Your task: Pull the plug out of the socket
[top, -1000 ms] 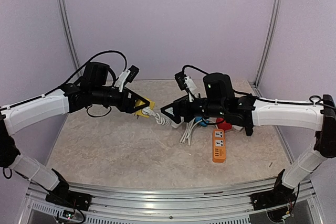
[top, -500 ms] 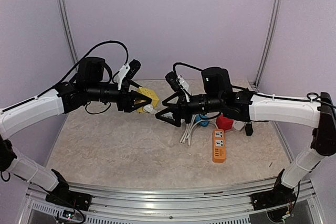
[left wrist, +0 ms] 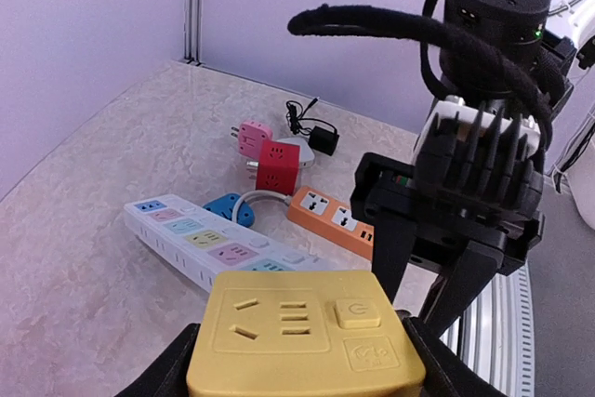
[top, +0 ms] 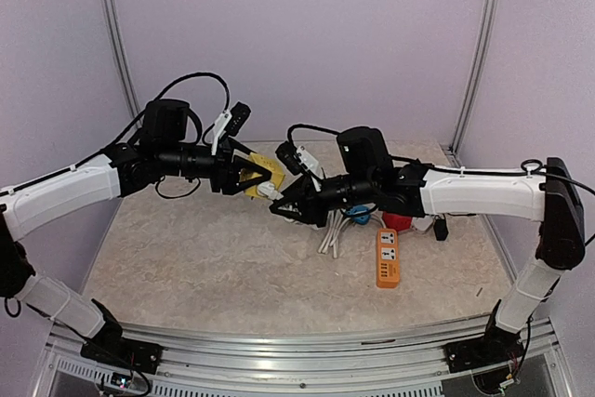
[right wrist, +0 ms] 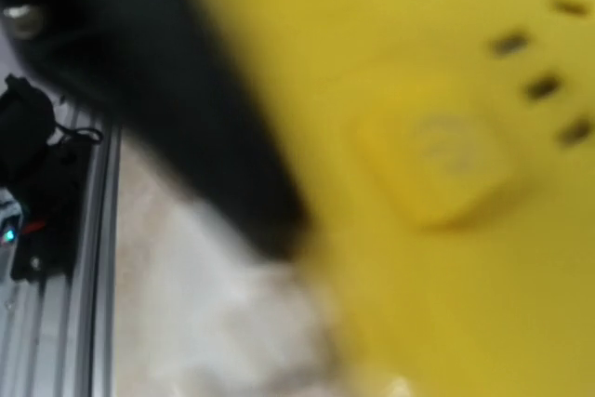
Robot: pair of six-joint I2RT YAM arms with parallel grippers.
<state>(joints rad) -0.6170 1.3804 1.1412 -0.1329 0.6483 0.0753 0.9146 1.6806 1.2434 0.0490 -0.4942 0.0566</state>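
My left gripper (top: 253, 177) is shut on the yellow socket cube (top: 268, 170) and holds it above the table. In the left wrist view the socket (left wrist: 302, 327) sits between that gripper's (left wrist: 307, 371) black fingers, with its outlet face up. A white plug (top: 271, 191) sticks out of the socket's right side. My right gripper (top: 278, 205) comes in from the right, and its jaws are drawn in on that plug. The right wrist view is a blur: the yellow socket (right wrist: 437, 165) fills it and the white plug (right wrist: 279, 341) is a smear below.
On the table right of centre lie an orange power strip (top: 387, 258), a white power strip (left wrist: 195, 244), a red cube (left wrist: 275, 165), a pink cube (left wrist: 251, 137), a blue plug (left wrist: 223, 206), a black adapter (left wrist: 323, 141) and white cables (top: 330, 234).
My right gripper has moved left up to the socket, and its jaws have gone from wide open to closed in on the white plug. The left gripper keeps its hold on the socket.
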